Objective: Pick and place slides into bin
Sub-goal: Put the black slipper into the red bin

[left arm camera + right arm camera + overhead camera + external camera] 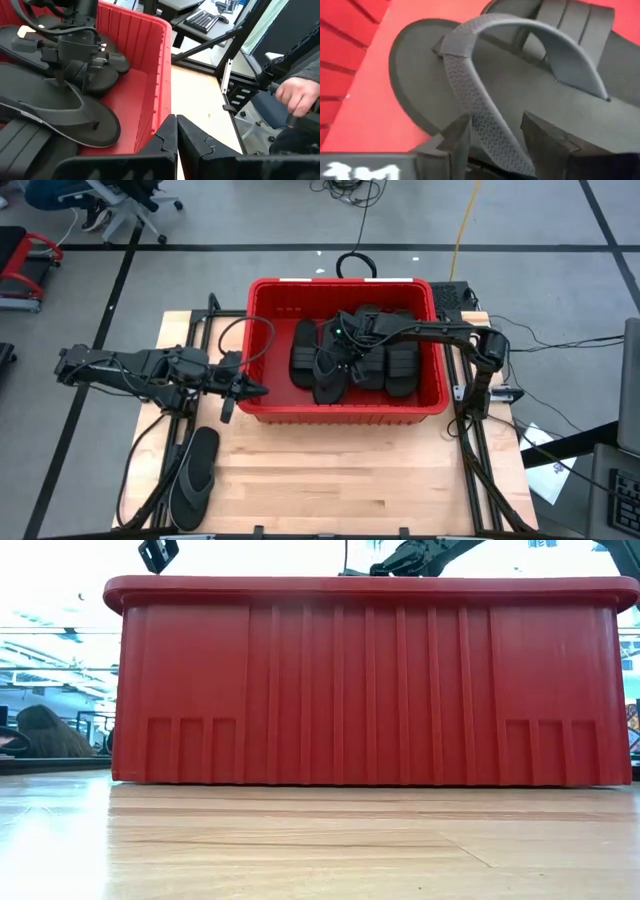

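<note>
The red bin stands at the table's far middle and fills the low view. Several black slides lie in it, band-strapped ones and a thong sandal on top of them. A second thong sandal lies flat on the table near the front left. My right gripper is low inside the bin, open, with one finger on either side of the top thong sandal's strap. My left gripper is shut and empty, well above the rim by the bin's left wall. My right gripper's fingers come from above and stand on either side of one arm of the thong sandal's Y strap, near the toe post. I cannot tell whether they touch it. The sandal lies on the other slides in the bin.
The wood table in front of the bin is bare apart from the loose sandal. A person's hand shows beyond the table's edge. Dark frame rails run along both table sides, and cables cross the floor behind.
</note>
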Tool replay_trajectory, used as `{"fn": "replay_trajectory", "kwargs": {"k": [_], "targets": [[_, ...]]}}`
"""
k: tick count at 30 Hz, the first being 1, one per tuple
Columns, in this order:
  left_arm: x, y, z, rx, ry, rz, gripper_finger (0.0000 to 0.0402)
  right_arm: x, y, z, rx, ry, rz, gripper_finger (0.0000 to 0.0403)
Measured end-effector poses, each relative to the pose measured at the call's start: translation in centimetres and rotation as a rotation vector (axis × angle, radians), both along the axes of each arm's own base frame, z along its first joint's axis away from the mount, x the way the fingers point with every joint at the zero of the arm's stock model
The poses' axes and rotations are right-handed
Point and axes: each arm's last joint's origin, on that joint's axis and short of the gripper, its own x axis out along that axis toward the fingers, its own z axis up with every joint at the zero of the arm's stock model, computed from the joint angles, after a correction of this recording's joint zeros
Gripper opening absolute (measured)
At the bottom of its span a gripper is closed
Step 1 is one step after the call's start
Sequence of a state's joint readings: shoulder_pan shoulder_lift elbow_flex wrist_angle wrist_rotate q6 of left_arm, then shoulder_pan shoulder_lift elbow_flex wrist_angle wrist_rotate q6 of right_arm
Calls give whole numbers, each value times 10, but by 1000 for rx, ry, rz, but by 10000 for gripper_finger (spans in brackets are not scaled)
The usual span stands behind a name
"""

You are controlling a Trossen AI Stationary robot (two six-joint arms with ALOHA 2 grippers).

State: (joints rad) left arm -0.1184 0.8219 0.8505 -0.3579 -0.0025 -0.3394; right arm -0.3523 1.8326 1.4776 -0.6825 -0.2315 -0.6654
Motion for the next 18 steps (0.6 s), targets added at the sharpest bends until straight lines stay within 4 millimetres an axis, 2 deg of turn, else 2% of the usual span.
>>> {"fn": "replay_trajectory", "kwargs": {"k": [4,9,13,18], "targets": [[-1,0,-2,-4,26,2,2,-2,-2,0,-10,5,18,121],[-1,0,-3,-6,36,11,2,-3,-12,0,-157,32,-11,15],[-1,0,-3,-6,36,14,1,-6,-22,1,-203,40,-30,9],[-1,1,-3,-11,37,22,2,-11,-28,0,-152,31,-14,4]]}}
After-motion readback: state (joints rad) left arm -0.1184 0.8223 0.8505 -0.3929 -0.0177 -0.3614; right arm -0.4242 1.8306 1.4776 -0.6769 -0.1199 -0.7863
